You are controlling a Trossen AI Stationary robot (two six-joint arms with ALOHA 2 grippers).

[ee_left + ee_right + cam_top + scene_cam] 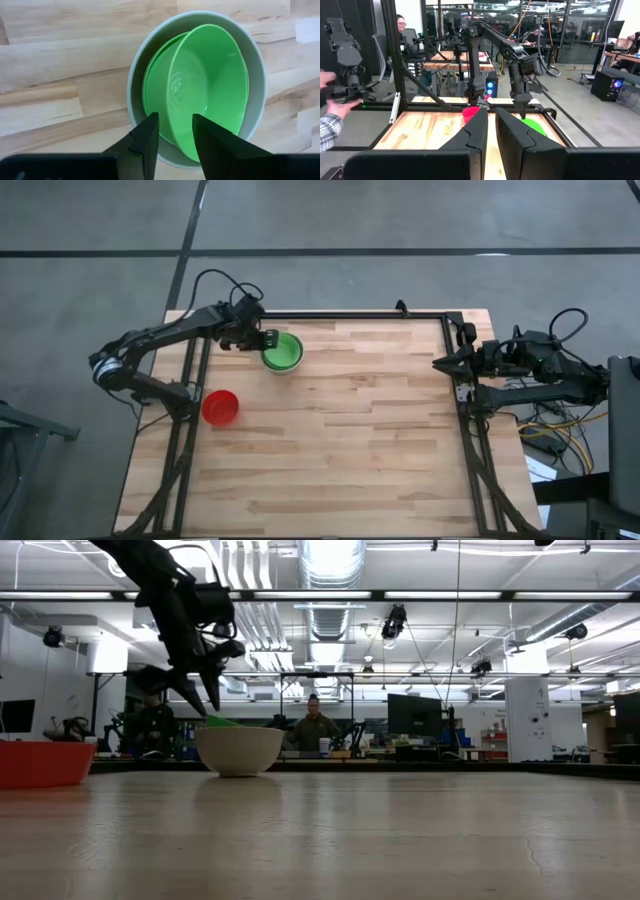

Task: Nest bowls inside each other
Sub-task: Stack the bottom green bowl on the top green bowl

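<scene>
A pale white-grey bowl [284,370] [240,748] stands at the table's far left. Inside it sit two green bowls: one [153,95] seated level, and an inner one [210,75] [282,352] lying tilted in it. The tilted bowl's rim [222,721] pokes above the white rim. My left gripper [175,134] [207,703] hangs open just above that rim, slanting down, one finger on each side of it in the wrist view. A red bowl [220,406] [40,762] rests on the wood at the left edge. My right gripper [438,363] [491,125] waits level at the right edge, fingers together.
A black frame rail [350,314] runs along the far edge, with uprights at both sides. Bare wood [350,440] stretches across the middle and near part of the table. People sit in the room beyond, and a person's hand [332,107] shows off the table.
</scene>
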